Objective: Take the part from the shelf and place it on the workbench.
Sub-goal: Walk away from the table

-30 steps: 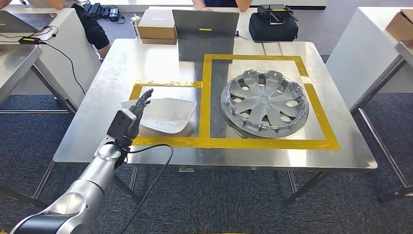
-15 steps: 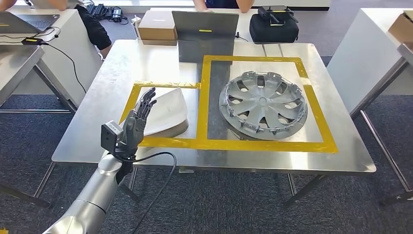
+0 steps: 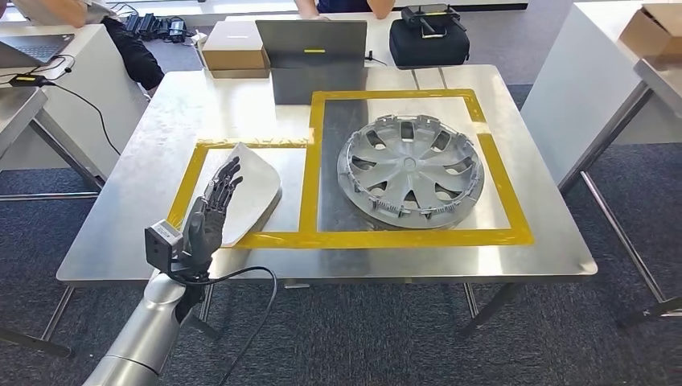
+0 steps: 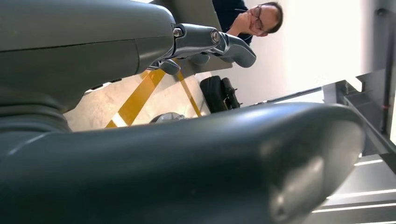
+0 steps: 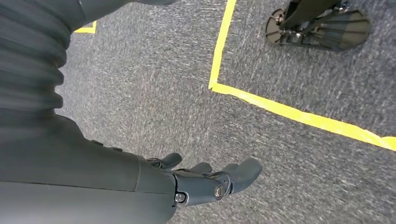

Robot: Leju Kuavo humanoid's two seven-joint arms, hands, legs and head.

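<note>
Head view: white part (image 3: 245, 186) lying flat inside the smaller yellow-taped square (image 3: 186, 178) on the near-left of the worktop (image 3: 547, 241), in front of the left hand (image 3: 206, 217). Left hand empty, fingers apart and stretched toward the far side, raised just near of the part; whether the fingertips clear it or brush it cannot be told from this angle. Compared with a second ago: hand drawn back toward the near edge, part no longer under the fingers and turned so its narrow end points far. Whole scene also shifted sideways between frames, so camera movement accounts for some of that. Judged from this, the part is still being turned, with more adjusting to come.

Larger taped square (image 3: 499, 161) to the right holding a silver wheel cover (image 3: 410, 170), well apart from the part. Far edge: closed cardboard box (image 3: 233, 47), contents hidden, beside a grey laptop (image 3: 310, 44) and a black case (image 3: 429, 44).

Right wrist view: right hand (image 5: 205, 179) hanging over grey carpet (image 5: 163, 93), fingers loosely curled but apart, nothing in them.
</note>
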